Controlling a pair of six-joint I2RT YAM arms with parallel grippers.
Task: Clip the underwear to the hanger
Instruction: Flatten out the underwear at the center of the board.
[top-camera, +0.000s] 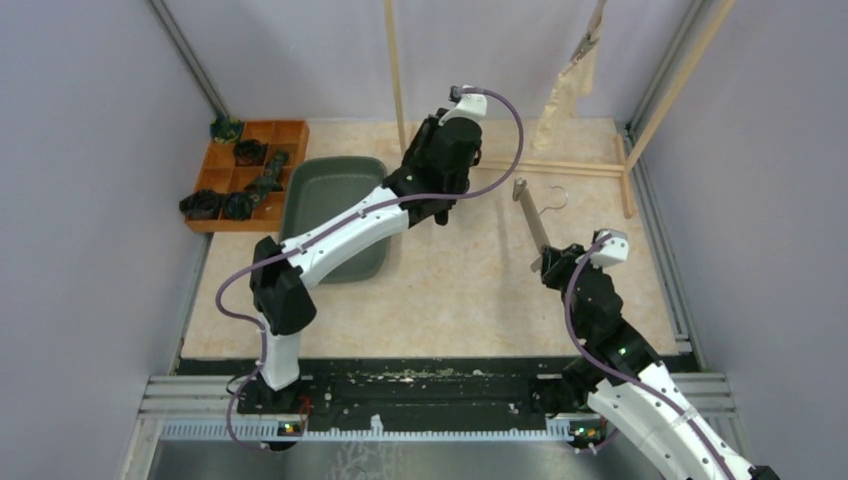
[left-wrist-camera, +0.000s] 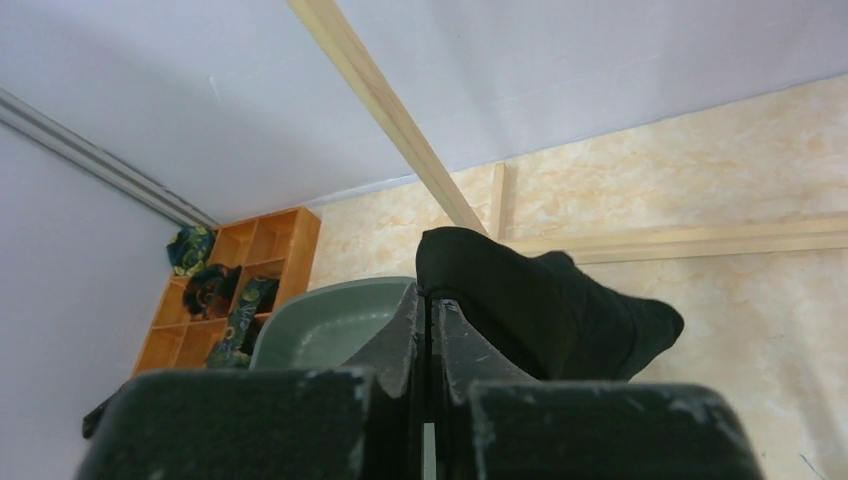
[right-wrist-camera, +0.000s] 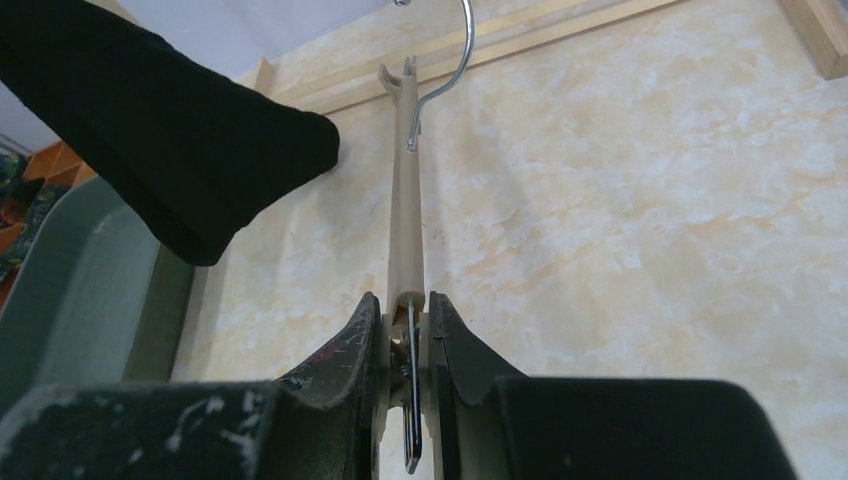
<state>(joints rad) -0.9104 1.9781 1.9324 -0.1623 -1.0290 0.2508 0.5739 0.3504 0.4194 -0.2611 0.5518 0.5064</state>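
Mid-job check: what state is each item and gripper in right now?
Left gripper: shut on the black underwear, held above the table.
Right gripper: shut on one end of the hanger.
Hanger: held, nothing clipped to it.
Cream underwear: hanging on the wooden rack.
Green bin: no garment visible inside.

No legible text, label, brand, number or sign on anything in any view.

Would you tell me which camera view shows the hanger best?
Right wrist: the hanger runs up the frame, hook and bar clear, pinched in the right gripper. Top external shows it small; left wrist misses it.
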